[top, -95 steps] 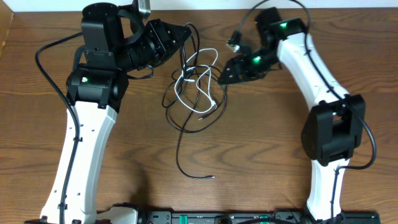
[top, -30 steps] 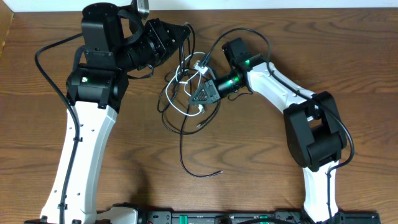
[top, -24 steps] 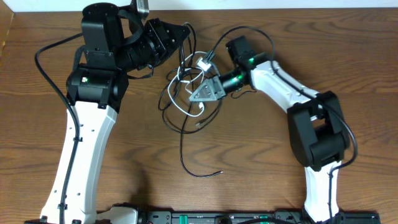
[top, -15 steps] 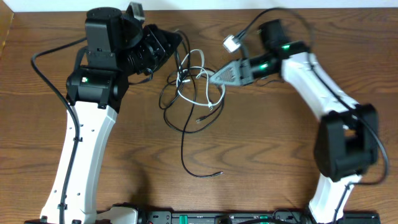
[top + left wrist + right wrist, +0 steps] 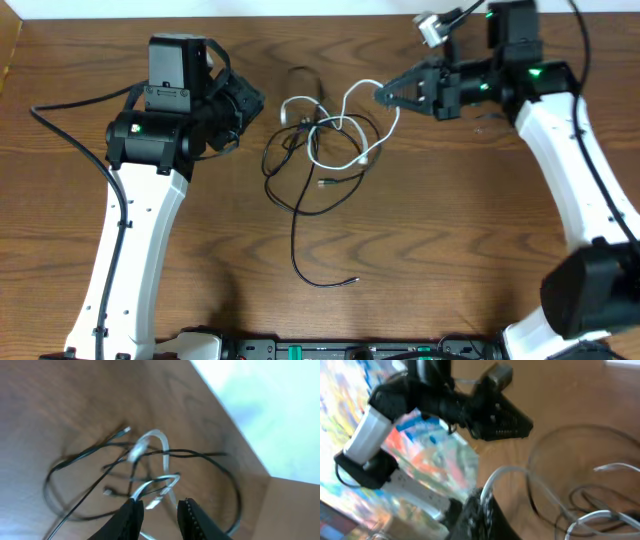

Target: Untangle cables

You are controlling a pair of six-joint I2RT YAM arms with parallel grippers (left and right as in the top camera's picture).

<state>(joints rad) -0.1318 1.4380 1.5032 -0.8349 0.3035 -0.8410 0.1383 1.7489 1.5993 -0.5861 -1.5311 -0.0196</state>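
Observation:
The white cable (image 5: 350, 95) runs from the tangle at mid table up to my right gripper (image 5: 383, 95), which is shut on it. In the right wrist view the white cable (image 5: 495, 477) comes out of the closed jaws of the right gripper (image 5: 482, 505). The black cable (image 5: 293, 215) lies looped through the white one, its tail trailing toward the front. My left gripper (image 5: 260, 99) stands left of the tangle, open. In its wrist view the left gripper (image 5: 161, 517) has nothing between its fingers, with the white cable (image 5: 162, 447) and black cable (image 5: 200, 453) beyond them.
The table's far edge (image 5: 330, 14) runs just behind both grippers. The left arm's black head (image 5: 495, 420) shows across the table in the right wrist view. A thick black arm wire (image 5: 70, 95) loops out to the left.
The right gripper has pulled the white cable up and to the right, stretching the tangle. The left gripper has opened, let go of the cables and drawn back to the left.

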